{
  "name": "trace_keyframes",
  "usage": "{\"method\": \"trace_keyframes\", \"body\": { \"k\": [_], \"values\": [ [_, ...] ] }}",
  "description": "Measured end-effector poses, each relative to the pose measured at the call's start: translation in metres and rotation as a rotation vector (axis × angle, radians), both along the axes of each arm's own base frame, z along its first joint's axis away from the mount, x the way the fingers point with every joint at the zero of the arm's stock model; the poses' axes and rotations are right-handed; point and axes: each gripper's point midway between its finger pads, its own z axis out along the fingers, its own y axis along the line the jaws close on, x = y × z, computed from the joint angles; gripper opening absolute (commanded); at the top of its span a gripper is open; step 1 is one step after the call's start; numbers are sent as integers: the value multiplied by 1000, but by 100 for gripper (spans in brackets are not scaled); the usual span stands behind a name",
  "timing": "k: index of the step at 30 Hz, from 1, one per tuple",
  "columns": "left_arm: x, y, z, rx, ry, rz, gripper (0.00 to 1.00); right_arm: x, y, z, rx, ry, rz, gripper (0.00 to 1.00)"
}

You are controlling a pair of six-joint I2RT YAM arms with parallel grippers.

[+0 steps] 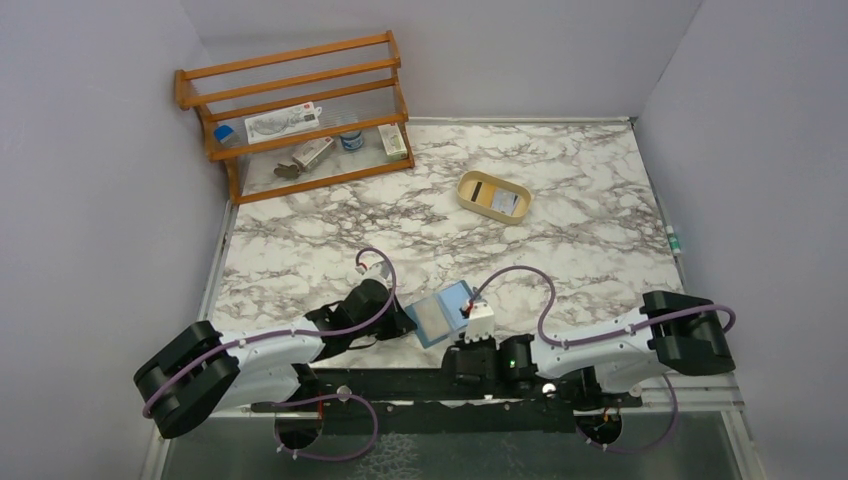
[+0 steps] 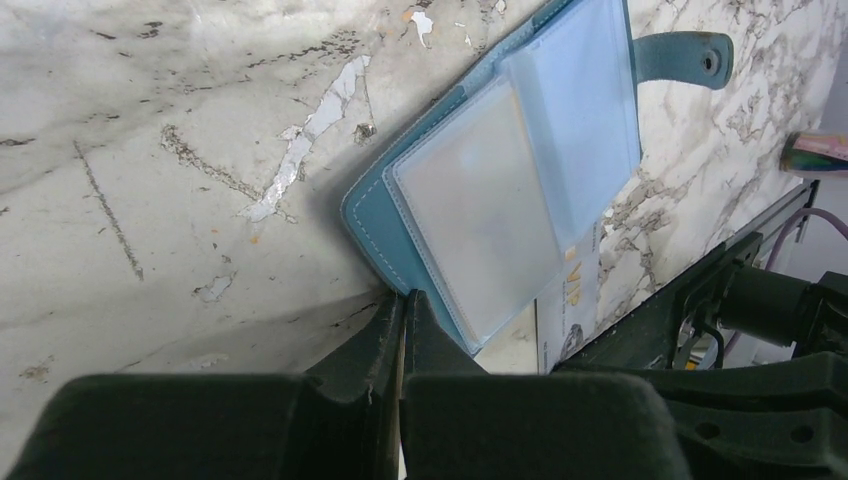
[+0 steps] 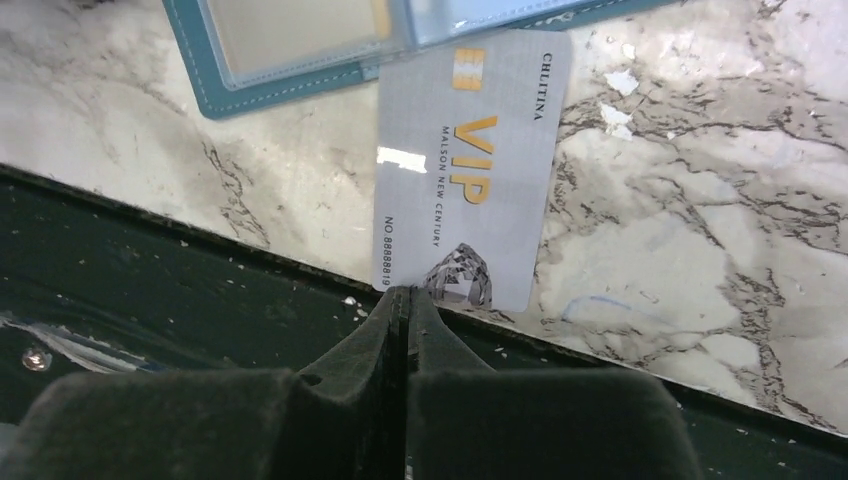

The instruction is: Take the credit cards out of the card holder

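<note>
Teal card holder [image 2: 365, 215], one, open, one credit card [image 3: 470, 170] in right tool [image 3: 405, 296]

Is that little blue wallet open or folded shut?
Open. The wallet is spread, clear sleeves showing, its snap tab hanging loose, a card sticking partway out.

Grey walls [image 1: 90, 200] enclose marble table [image 1: 600, 260], wooden rack [image 1: 290, 55].

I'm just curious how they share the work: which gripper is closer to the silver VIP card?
Right. The right gripper pinches the VIP card by its near edge; the left gripper holds the card holder's edge, off the card.
</note>
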Motion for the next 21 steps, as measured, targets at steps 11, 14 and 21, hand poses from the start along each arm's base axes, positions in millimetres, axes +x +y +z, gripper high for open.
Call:
{"method": "trace_keyframes", "body": {
  "k": [11, 14, 21],
  "values": [
    [-2, 0, 0, -16, 0, -1, 0, 49, -6, 2, 19, -43, -95, 4],
    [-2, 0, 0, -18, 0, 0, 0, 54, 5, 3, 20, -60, -69, 4],
    [-1, -2, 0, -31, 7, 8, 0, 62, 34, 1, 47, -85, -24, 4]
  ]
}}
